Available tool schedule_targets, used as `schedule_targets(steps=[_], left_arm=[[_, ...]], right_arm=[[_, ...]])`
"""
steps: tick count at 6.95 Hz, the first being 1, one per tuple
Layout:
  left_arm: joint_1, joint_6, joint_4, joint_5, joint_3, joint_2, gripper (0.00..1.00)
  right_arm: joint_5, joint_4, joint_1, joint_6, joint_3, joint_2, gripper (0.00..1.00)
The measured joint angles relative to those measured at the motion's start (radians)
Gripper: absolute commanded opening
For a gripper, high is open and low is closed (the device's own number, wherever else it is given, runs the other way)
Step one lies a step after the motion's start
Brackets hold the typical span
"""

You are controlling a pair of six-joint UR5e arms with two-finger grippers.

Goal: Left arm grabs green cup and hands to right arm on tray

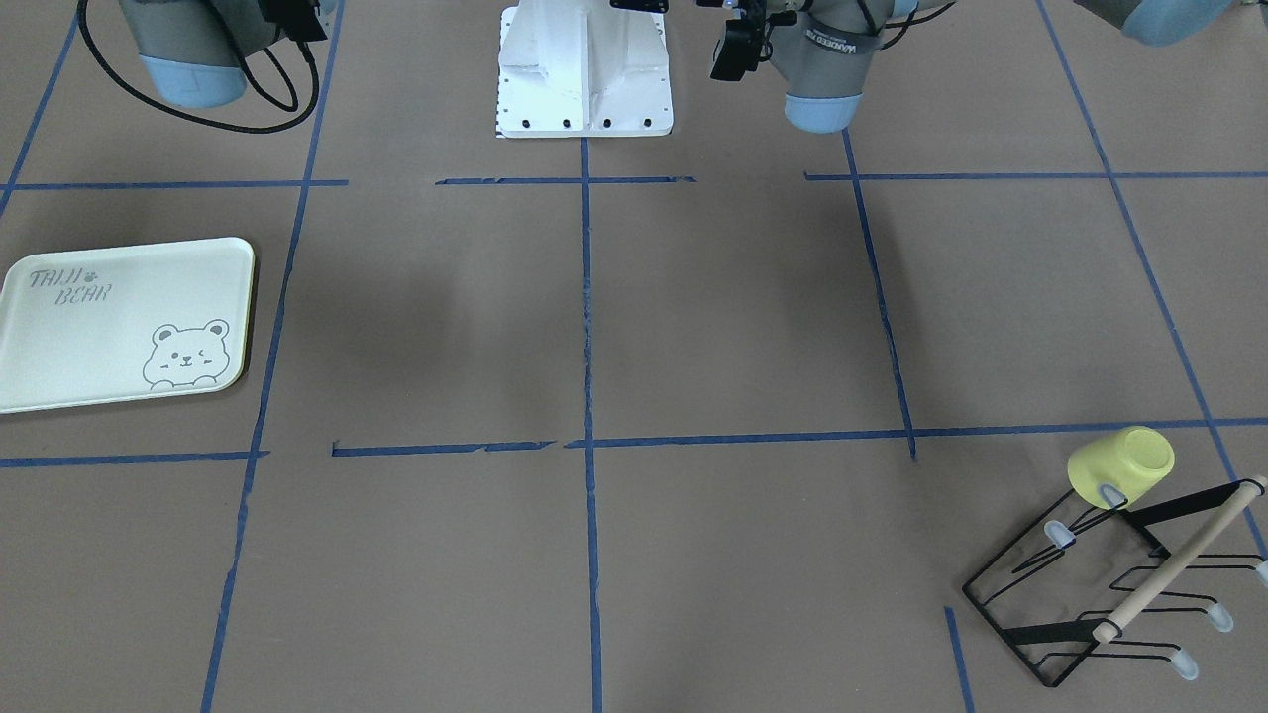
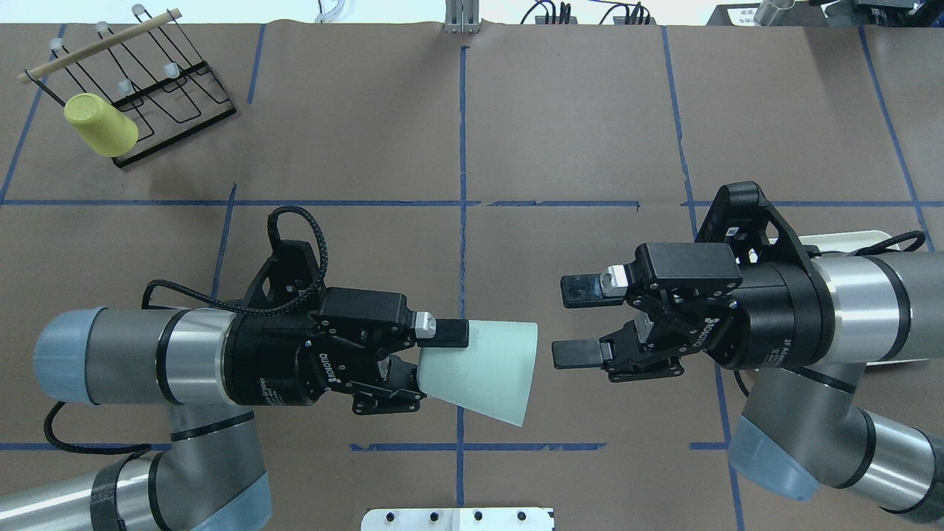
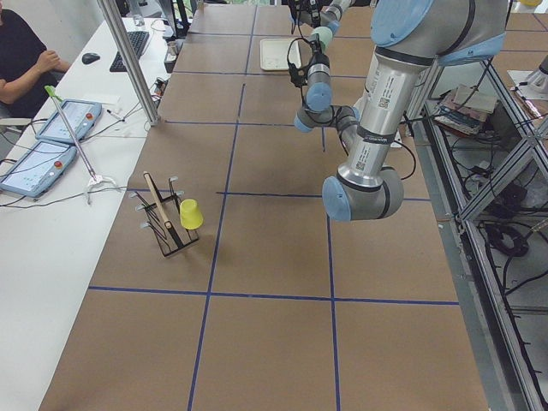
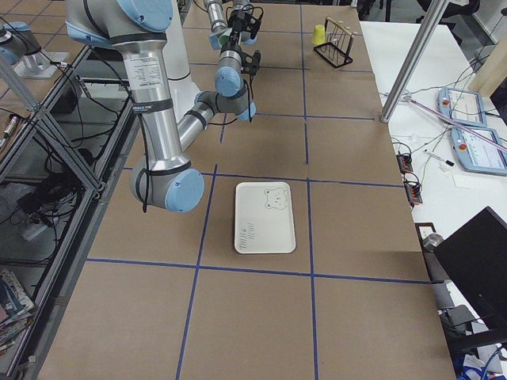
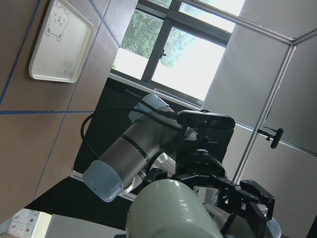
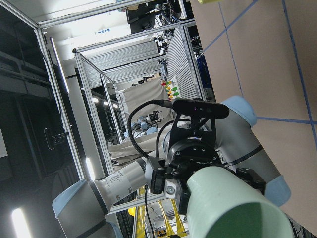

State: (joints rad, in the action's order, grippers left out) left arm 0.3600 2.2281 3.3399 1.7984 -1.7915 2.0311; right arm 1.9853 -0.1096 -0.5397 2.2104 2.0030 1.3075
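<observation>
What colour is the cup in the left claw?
Pale mint green cup, clearest in the overhead view.

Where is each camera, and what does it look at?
Front-facing: across the table, looks down at tray, rack, yellow cup; left arm and right arm elbows at top.
Overhead: above the robot's side of the table, looks down; left arm holds green cup toward right arm's open jaws.
Exterior left: table's end; left arm nearest.
Exterior right: opposite end; right arm nearest.
Left wrist: faces right arm, cup, tray.
Right wrist: faces left arm, cup.
Wrist views share the green cup.
</observation>
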Motion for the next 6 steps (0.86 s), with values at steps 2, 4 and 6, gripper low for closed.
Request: schedule_targets(steps=[2, 4, 6], left_arm=[[-0.028, -0.002, 0.002, -0.078, 0.001, 0.003, 0.04], [-0.063, -0.006, -0.007, -0.163, 0.004, 0.009, 0.08], [-0.084, -0.01, -0.009, -0.201, 0.004, 0.01, 0.28]], right_arm=[[-0.011, 0.015, 0.004, 0.0, 0.0, -0.01, 0.96], [-0.023, 0.034, 0.01, 0.0, -0.003, -0.029, 0.49], [-0.028, 0.045, 0.011, 0.0, -0.005, -0.035, 0.0]])
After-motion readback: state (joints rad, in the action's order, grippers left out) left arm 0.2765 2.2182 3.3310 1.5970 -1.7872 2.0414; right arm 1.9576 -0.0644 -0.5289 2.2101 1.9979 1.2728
